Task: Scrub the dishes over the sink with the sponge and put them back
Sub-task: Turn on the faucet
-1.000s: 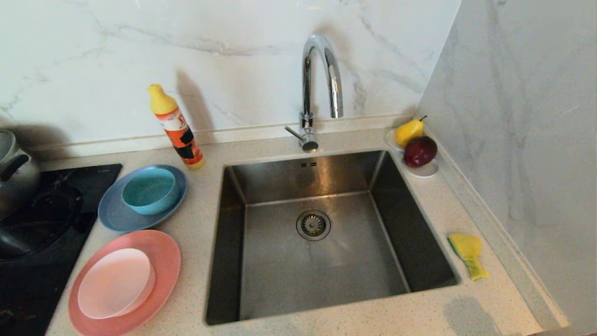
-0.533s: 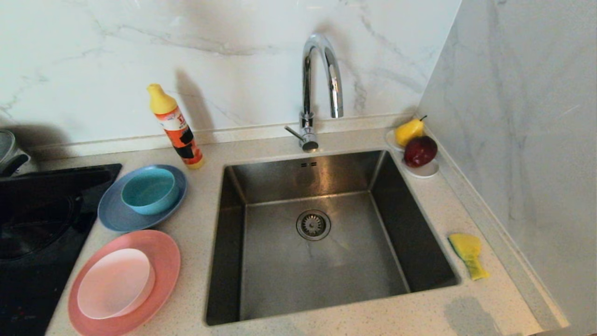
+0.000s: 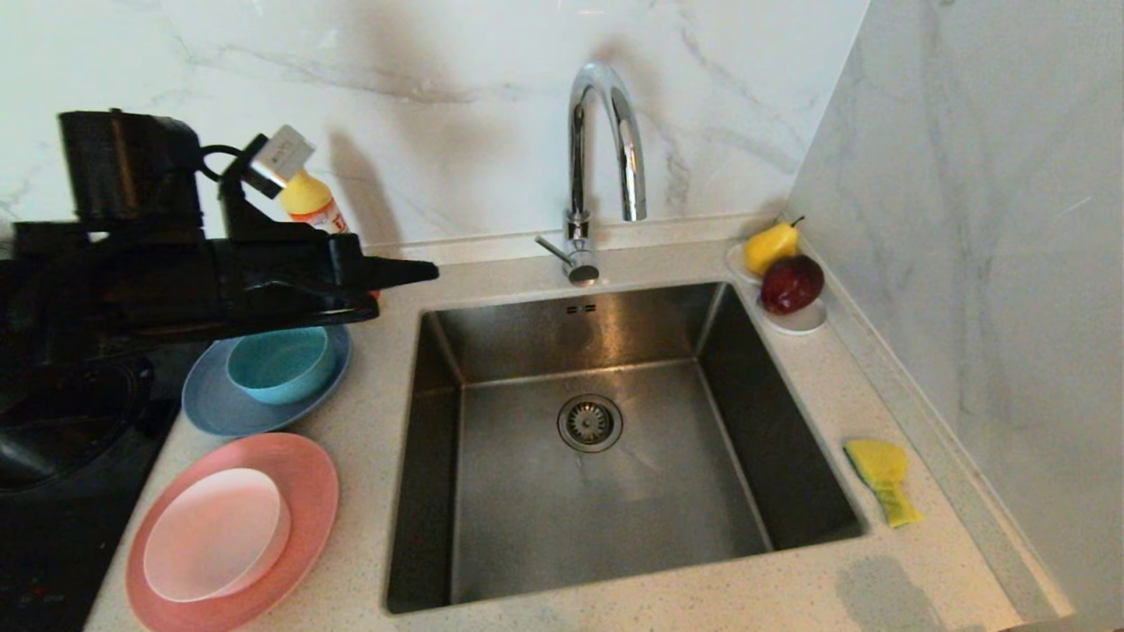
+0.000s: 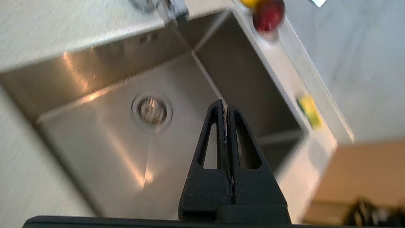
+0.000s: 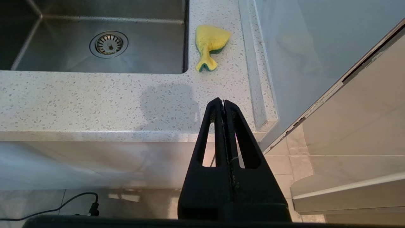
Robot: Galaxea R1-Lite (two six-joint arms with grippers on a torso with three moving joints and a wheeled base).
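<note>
A teal bowl (image 3: 279, 364) sits in a grey-blue plate (image 3: 211, 408) left of the steel sink (image 3: 500, 351); a pale pink bowl (image 3: 215, 534) sits in a salmon plate (image 3: 303, 478) nearer me. The yellow sponge (image 3: 882, 478) (image 5: 208, 44) lies crumpled on the counter right of the sink (image 5: 63, 60). My left gripper (image 3: 426, 272) (image 4: 225, 103) is shut and empty, raised above the teal bowl, pointing toward the sink (image 4: 95, 133). My right gripper (image 5: 223, 102) is shut and empty, low in front of the counter's edge, out of the head view.
A chrome tap (image 3: 601, 167) rises behind the sink. An orange detergent bottle (image 3: 316, 206) stands behind my left arm. A pear and a red apple on a small white dish (image 3: 795, 323) sit at the back right. A black hob (image 3: 53, 491) lies far left; a wall runs on the right.
My left arm has swung in from the left into view and now stretches over the blue plate and teal bowl, hiding the pot and most of the bottle. Dishes and sponge have not moved.
</note>
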